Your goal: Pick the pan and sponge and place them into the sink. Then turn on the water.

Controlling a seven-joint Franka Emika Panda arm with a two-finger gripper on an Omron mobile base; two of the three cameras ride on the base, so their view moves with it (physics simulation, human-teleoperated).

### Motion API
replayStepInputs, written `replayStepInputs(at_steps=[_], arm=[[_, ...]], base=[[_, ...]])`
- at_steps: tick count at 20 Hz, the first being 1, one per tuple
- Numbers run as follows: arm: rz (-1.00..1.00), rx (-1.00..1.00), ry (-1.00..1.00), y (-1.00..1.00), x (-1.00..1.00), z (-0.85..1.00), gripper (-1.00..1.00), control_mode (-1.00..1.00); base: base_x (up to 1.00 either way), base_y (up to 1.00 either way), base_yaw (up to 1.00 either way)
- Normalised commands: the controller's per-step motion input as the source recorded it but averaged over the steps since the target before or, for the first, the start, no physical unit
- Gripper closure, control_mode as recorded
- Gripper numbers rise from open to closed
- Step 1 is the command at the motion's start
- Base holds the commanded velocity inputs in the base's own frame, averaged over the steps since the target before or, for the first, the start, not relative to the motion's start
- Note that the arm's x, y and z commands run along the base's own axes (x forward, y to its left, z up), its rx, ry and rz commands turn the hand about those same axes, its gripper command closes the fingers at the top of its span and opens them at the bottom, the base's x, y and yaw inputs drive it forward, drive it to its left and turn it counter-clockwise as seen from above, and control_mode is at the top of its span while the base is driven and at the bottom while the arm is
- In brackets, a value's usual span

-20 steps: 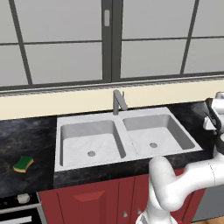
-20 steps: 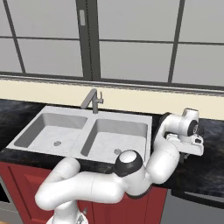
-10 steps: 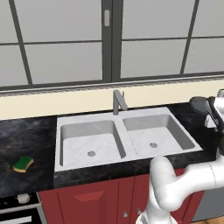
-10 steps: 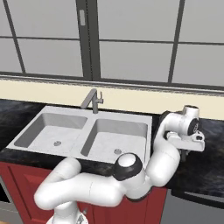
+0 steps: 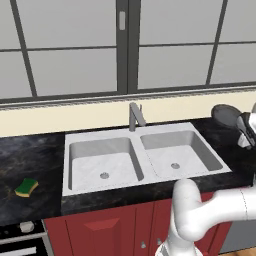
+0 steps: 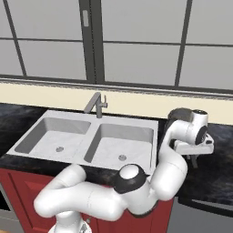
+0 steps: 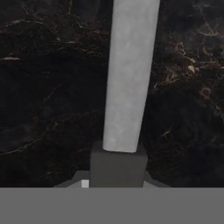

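my two base cameras look forward and down from behind me, left and right, sharing the sink (image 5: 145, 155) (image 6: 91, 139); my hand camera looks close at the table (image 7: 48, 87).

Rendered home kitchen. Double-basin sink (image 5: 145, 155) with angular grey faucet (image 5: 135, 116), set in a black gold-veined marble table (image 5: 30, 160), lies left of the claw (image 5: 245, 135). Red cabinet doors (image 5: 115, 232) below the sink. Large grey-framed window (image 5: 125, 45) above a cream backsplash behind. Stove knob (image 5: 26, 227) and oven front, far left of the claw.
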Motion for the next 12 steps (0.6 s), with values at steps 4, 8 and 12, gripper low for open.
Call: replayStepInputs(at_steps=[4,8,12], arm=[[0.23,-0.04,-0.02,0.02,-0.04,0.27,1.0,-1.0],[0.22,-0.1,0.0,0.06,-0.13,0.3,1.0,-1.0],[0.23,-0.05,-0.02,0.01,-0.02,0.14,1.0,-1.0]], base=[[0.0,0.0,0.0],[0.0,0.0,0.0],[0.0,0.0,0.0]])
